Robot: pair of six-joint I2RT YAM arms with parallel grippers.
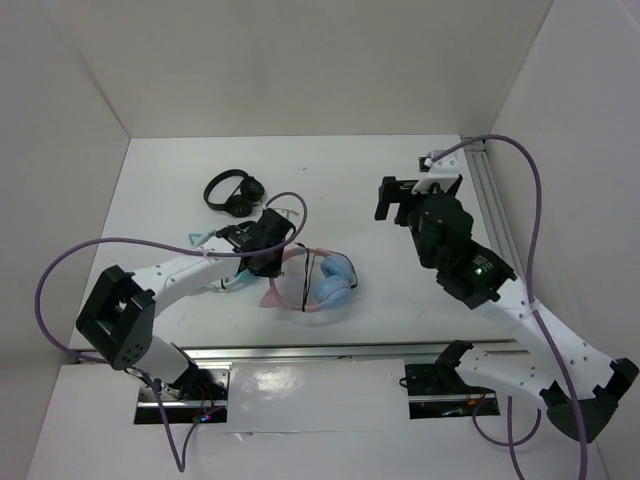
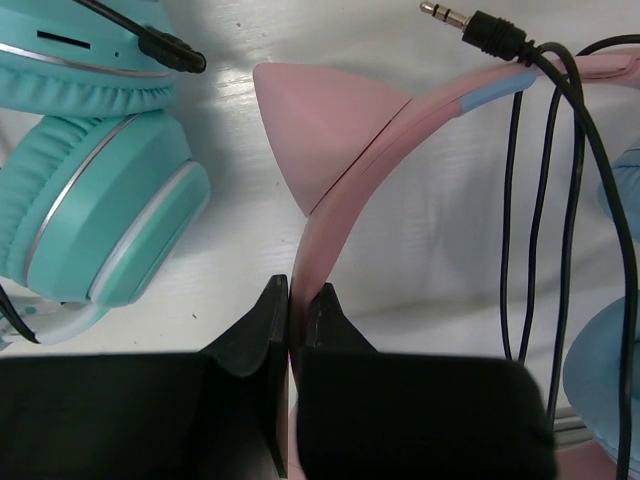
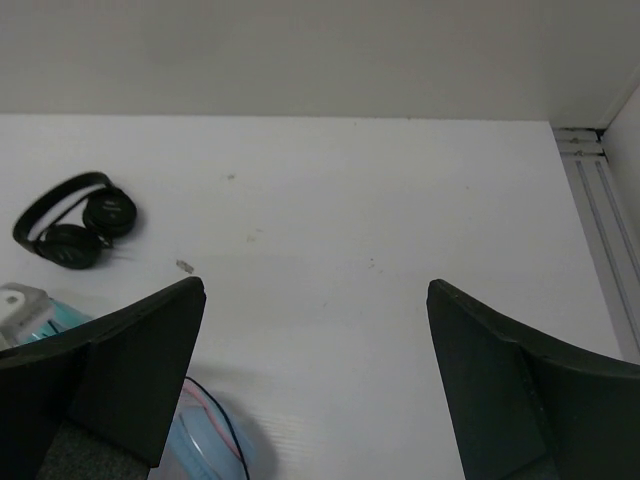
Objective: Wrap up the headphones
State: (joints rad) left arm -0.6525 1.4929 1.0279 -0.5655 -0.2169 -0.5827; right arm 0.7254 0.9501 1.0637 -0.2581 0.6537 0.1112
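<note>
1. Pink cat-eared headphones with light blue cups (image 1: 322,281) lie centre-left on the white surface (image 1: 400,290).
2. Left claw (image 2: 290,292) clamps the headband (image 2: 400,125); right claw (image 3: 315,290) hangs wide apart, empty.
3. Thin black cable (image 2: 562,200) loops the band, but its plug (image 2: 470,25) lies loose, so the wrapping seems unfinished.

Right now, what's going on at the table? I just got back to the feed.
The left tool is shut on the pink headband of the headphones. Their black cable crosses the band in loops, and its plug is free. The right tool is open above the table, holding nothing. The teal headphones lie close beside, and the small black headphones are farther back.
</note>
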